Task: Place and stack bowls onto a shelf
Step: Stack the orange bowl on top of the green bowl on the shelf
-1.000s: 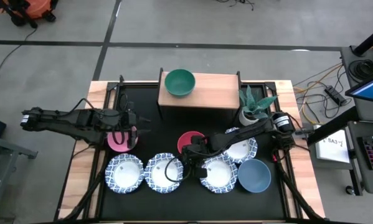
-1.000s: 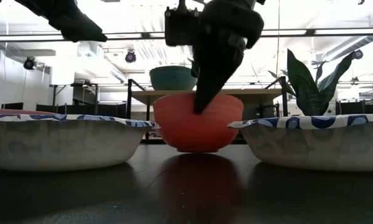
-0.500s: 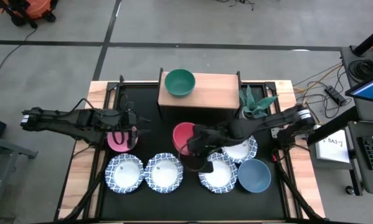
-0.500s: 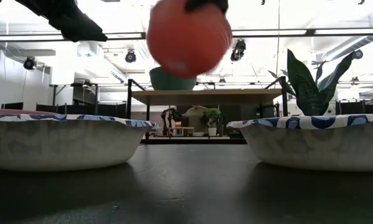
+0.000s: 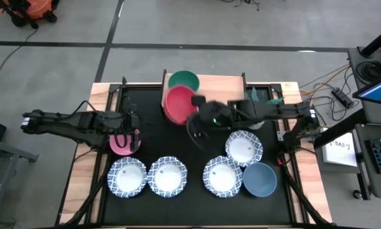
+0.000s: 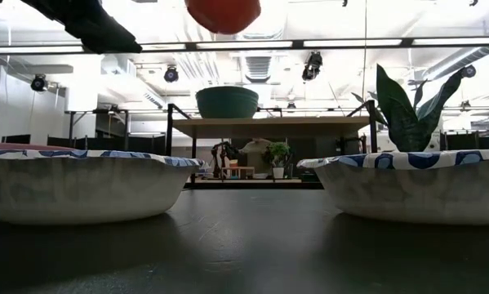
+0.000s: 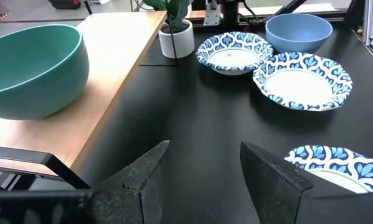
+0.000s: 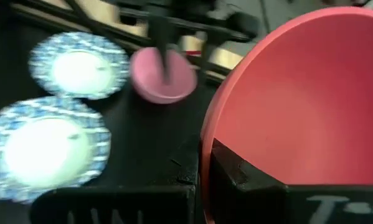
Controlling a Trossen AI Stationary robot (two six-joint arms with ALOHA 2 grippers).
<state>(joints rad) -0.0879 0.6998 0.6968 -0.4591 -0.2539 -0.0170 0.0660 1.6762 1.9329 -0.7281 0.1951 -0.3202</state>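
Note:
My right gripper (image 5: pixel 198 109) is shut on the red bowl (image 5: pixel 179 105), high above the table at the shelf's near left corner. The red bowl partly covers the green bowl (image 5: pixel 185 77) from above. The green bowl stands by its base on the light-wood shelf (image 5: pixel 219 92). In the low view the red bowl (image 6: pixel 222 11) shows at the top, above the green bowl (image 6: pixel 226 102). My left gripper (image 5: pixel 135 134) is open above the pink bowl (image 5: pixel 121 142) at the table's left. Its fingers (image 7: pixel 142 180) hold nothing. My right gripper holds the red bowl by its rim (image 8: pixel 205 146) on the side toward the table's right. One finger (image 8: pixel 245 177) is inside the bowl; the other is outside it. The fingers come roughly level from the table's right. The bowl is lifted clear, mouth up and slightly tilted.
Several white blue-rimmed bowls (image 5: pixel 126 177) (image 5: pixel 167 176) (image 5: pixel 222 176) (image 5: pixel 244 147) and a slate-blue bowl (image 5: pixel 260 180) sit along the table's near half. A potted plant (image 5: pixel 259 107) stands right of the shelf. The shelf's middle and right are bare wood.
My right gripper has lifted the red bowl off the table from between the white bowls. It has carried the bowl up and toward the far edge, to the shelf's near left corner beside the green bowl.

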